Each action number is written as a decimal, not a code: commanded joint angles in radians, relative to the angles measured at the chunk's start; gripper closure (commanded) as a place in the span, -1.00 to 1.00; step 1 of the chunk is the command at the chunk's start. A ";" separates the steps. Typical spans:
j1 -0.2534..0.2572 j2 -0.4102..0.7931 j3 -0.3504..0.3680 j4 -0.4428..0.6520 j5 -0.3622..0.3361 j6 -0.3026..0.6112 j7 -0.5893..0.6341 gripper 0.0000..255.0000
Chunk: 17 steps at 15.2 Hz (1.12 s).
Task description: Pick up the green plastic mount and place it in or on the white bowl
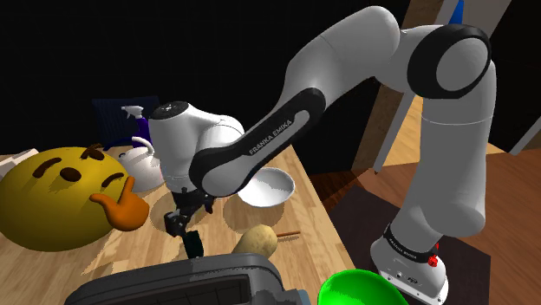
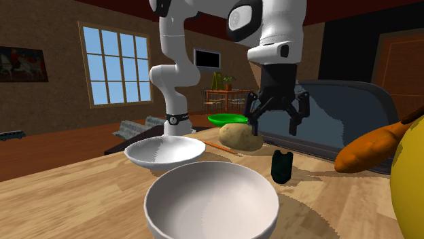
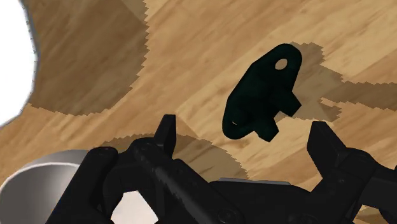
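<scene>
Tool (image 2: 275, 125): fingers spread wide, gripping nothing, hung above the desk (image 2: 75, 204).
Mount (image 3: 261, 95): dark green, stood on the desk right under the tool, untouched.
White bowl (image 2: 210, 200): sat near the mount, apart from it.

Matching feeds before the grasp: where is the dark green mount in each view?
Shoulder view: dark green mount lower centre, left of the potato.
Second exterior view: mount right of the potato.
Wrist view: mount just beyond the end effector.
Shared landmark: end effector above it.
</scene>
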 commanded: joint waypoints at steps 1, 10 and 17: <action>0.041 0.085 -0.011 0.074 -0.041 -0.010 0.037 -1.00; 0.067 0.162 -0.038 0.070 -0.085 0.062 0.067 -1.00; 0.067 0.162 -0.038 0.070 -0.085 0.062 0.067 -1.00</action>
